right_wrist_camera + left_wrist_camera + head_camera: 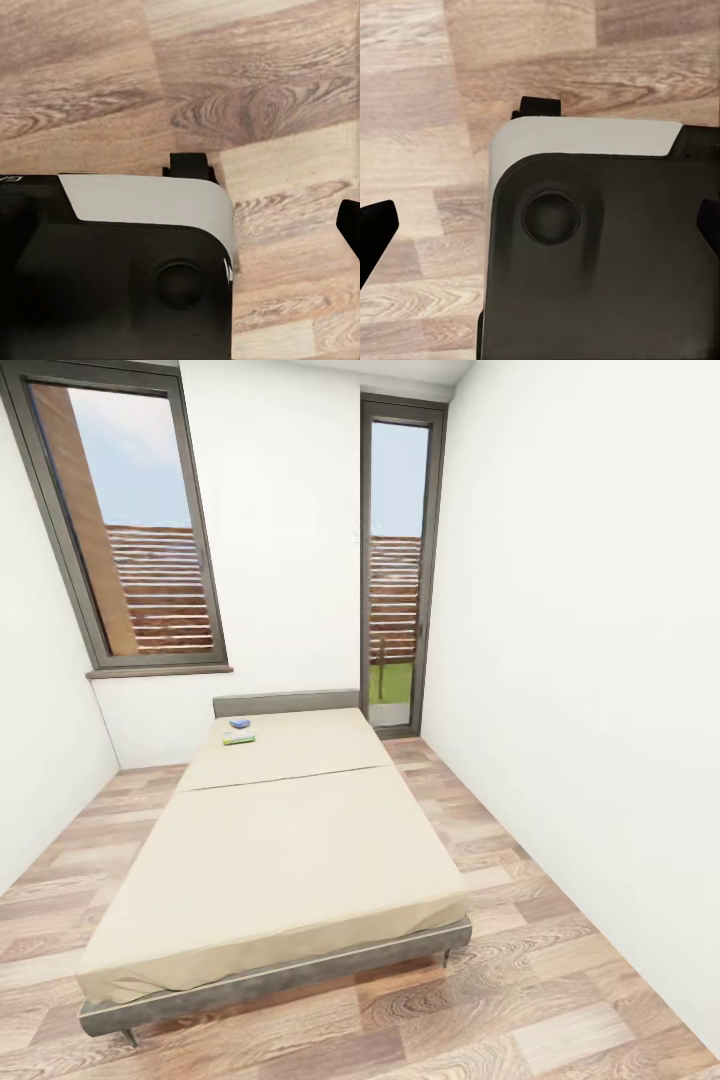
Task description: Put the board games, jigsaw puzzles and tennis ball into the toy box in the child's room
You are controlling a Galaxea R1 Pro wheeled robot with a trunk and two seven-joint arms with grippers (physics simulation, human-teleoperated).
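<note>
A: Head view, left to right?
B: Window (pixel 130 525); bed (pixel 290 840) on the wood floor (pixel 560 1000), with a blue board game (pixel 240 723) and a green-edged board game (pixel 238 738) near its headboard (pixel 285 703); glass door (pixel 397 565).
A: Grippers?
B: Left gripper (pixel 540 225): fingertips wide apart over the robot's base (pixel 600 262). Right gripper: one fingertip (pixel 349 223) visible; opening cannot be told.
</note>
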